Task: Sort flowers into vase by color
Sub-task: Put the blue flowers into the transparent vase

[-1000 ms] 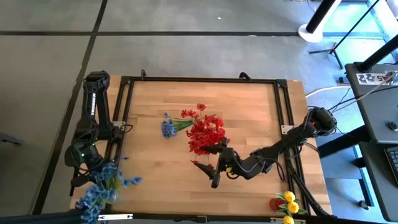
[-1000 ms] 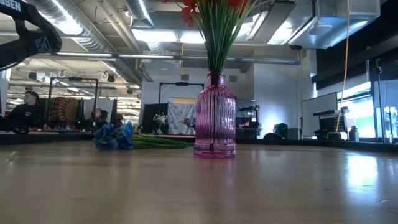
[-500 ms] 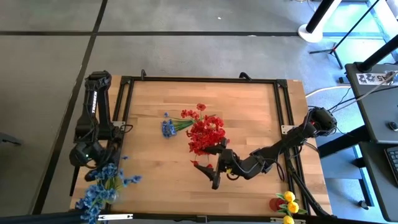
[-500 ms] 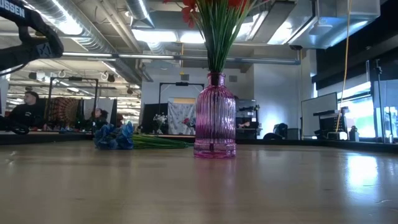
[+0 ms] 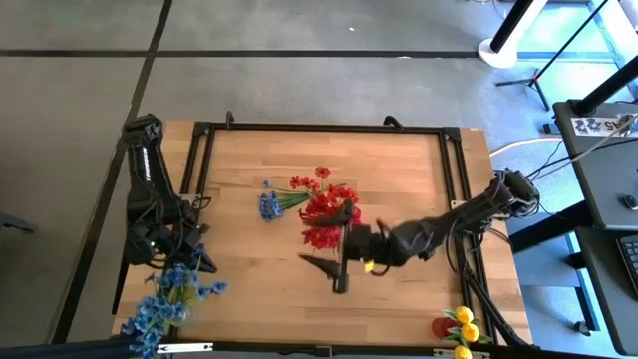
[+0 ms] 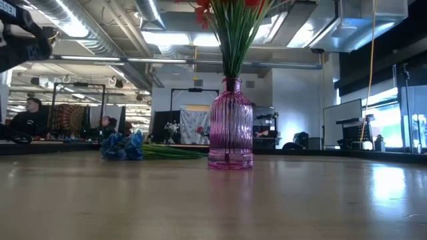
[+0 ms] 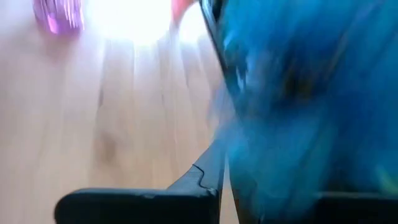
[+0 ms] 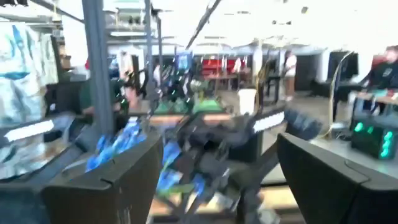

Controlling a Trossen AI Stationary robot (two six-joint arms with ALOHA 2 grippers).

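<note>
Both arms have shifted since a second ago: the left arm's gripper (image 5: 189,261) has drawn inward along the table's left edge, and the right gripper (image 5: 337,267) has swung up beside the red bouquet, closer to the vase than before; nothing else on the table has moved.

From the left: one bunch of blue flowers (image 5: 164,299) stands at the table's (image 5: 399,179) front-left corner, its upper blossoms just below the left gripper; those fingers are closed, but whether they are pinching a stem cannot be told, since blue blossom blurs across their tips in the left wrist view.

Next comes one loose blue sprig (image 5: 270,203) lying flat on the wood, its green stem pointing toward the vase; then one pink ribbed vase (image 6: 230,127), upright, holding the single cluster of red flowers (image 5: 329,214).

Just beside it on the right, the right gripper's two fingers (image 8: 115,180) are spread wide with nothing between them.

At the front-right corner sits one bunch of yellow flowers (image 5: 463,330).
</note>
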